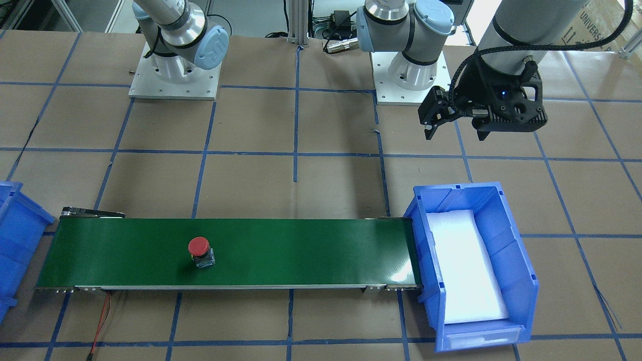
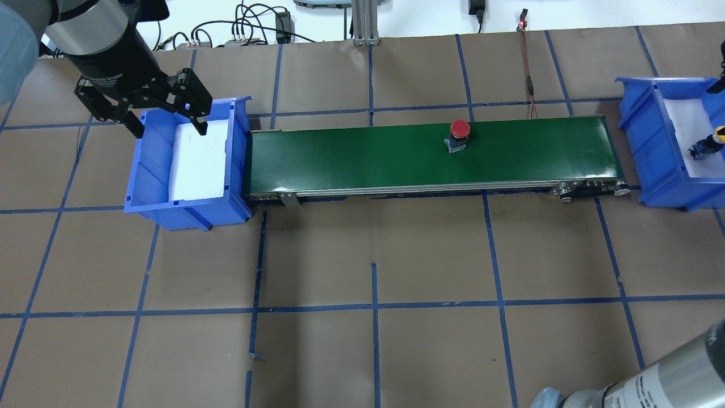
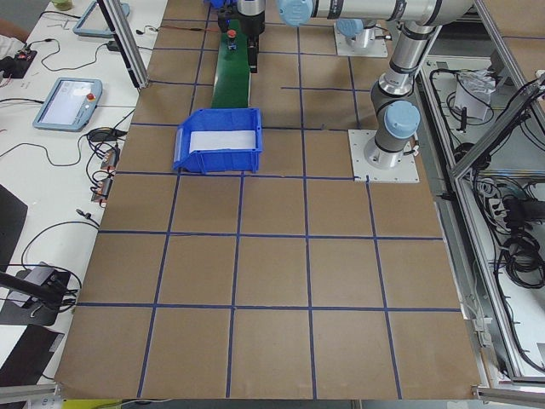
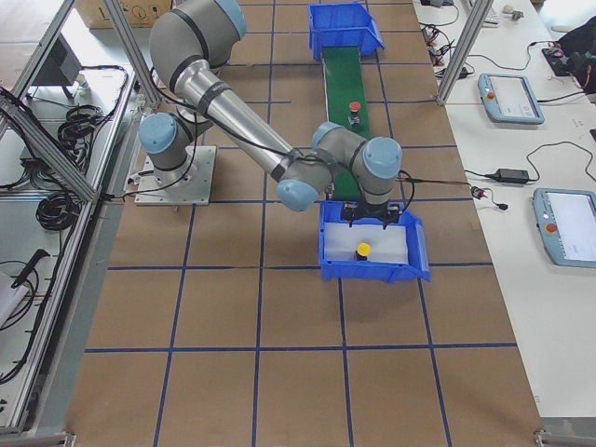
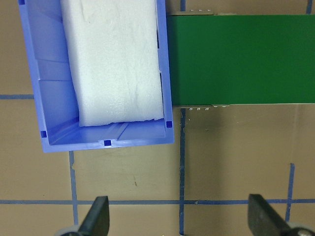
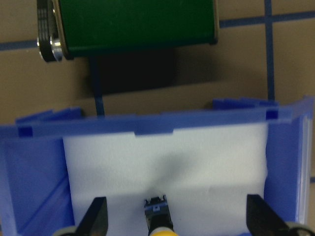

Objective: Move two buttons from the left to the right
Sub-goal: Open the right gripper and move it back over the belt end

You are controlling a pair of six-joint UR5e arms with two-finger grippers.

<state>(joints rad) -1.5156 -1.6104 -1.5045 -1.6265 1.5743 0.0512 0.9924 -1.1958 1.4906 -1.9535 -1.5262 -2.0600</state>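
Note:
The red button (image 1: 199, 249) stands upright on the green conveyor belt (image 1: 301, 245), toward the right bin's end; it also shows in the overhead view (image 2: 459, 132). The yellow button (image 6: 158, 218) stands on white foam in the right blue bin (image 6: 147, 125), also seen overhead (image 2: 712, 140). My right gripper (image 6: 177, 219) hovers over that bin, open, its fingers wide on either side of the yellow button without touching it. My left gripper (image 2: 170, 129) is open and empty above the left blue bin (image 2: 187, 207).
The left bin (image 1: 511, 250) holds only a white foam pad. A red cable (image 2: 528, 68) runs from the belt's near side. Both robot bases (image 1: 173, 75) stand behind the belt. Brown paper with blue tape lines covers the table.

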